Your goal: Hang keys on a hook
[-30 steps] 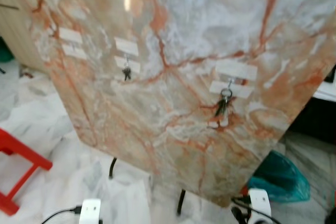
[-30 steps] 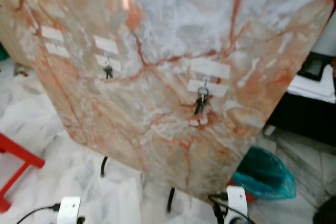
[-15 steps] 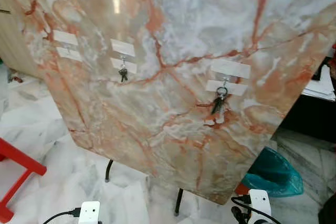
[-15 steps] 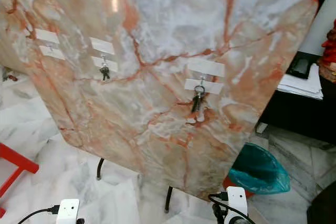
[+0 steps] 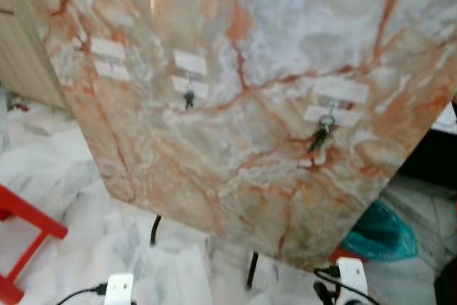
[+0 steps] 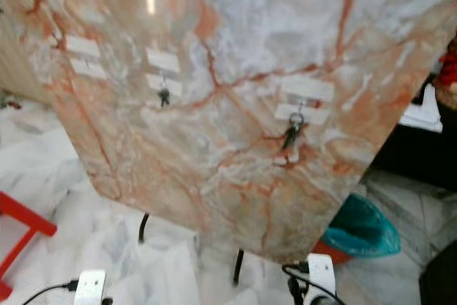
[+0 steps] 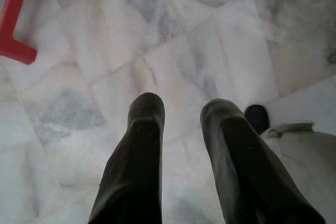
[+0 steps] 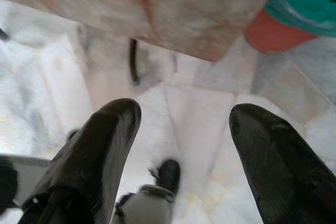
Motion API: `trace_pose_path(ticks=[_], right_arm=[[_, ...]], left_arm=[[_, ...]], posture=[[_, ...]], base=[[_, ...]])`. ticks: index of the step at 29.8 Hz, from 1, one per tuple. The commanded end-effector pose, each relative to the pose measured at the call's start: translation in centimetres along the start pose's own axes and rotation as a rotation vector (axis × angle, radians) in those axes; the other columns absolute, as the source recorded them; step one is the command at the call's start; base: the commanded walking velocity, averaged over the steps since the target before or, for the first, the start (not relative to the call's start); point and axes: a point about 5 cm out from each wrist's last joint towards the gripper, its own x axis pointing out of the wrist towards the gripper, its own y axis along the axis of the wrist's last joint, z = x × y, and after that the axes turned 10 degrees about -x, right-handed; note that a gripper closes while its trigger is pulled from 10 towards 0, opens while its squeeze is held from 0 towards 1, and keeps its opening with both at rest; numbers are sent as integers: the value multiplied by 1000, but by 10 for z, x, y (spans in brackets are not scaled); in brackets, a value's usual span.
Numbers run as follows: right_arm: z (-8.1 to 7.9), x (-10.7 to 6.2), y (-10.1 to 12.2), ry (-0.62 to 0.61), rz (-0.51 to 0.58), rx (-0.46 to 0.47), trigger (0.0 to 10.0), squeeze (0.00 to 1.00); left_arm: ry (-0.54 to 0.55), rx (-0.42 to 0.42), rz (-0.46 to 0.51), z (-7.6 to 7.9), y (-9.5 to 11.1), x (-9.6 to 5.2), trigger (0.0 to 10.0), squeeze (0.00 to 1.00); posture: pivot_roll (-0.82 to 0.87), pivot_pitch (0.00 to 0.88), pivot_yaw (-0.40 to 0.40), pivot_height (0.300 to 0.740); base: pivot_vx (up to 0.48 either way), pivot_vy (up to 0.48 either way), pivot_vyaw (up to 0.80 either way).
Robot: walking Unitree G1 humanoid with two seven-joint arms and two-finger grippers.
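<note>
Marble board, two hanging key bunches

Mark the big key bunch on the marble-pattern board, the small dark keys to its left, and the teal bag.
Big key bunch [image 5: 320,137], left eye view, dark keys under the ring.
Small dark keys [image 5: 188,98], left eye view, hanging cluster.
Teal bag [image 6: 363,227], right eye view, upper fold.

Two key bunches, six white tape strips, one marble board.

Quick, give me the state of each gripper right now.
Left gripper: open, holding nothing, hanging over the floor.
Right gripper: open, holding nothing, hanging low by the marble board.
</note>
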Motion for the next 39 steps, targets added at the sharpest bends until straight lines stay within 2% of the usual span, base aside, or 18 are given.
trace_pose_path(ticks=[1,22,31,39], right_arm=[[5,-2,-5,-16,-15,10,10000,0],[1,-1,-5,-9,-16,7,10000,0],[1,-1,-4,-2,-8,-7,10000,0],[2,-1,-3,-2,-9,-26,10000,0]], left_arm=[[4,-6,-22,1,-4,-1,10000,0],[-1,18,-33,-2,-5,-1,10000,0],[8,1,-31,-3,-6,-1,10000,0],[13,-8,-44,-3,-10,-2,10000,0]], posture=[[44,12,-33,740],[71,0,-30,740],[81,0,-39,740],[80,1,-41,740]], base=[[0,259,0],[0,257,0],[0,253,0],[0,255,770]])
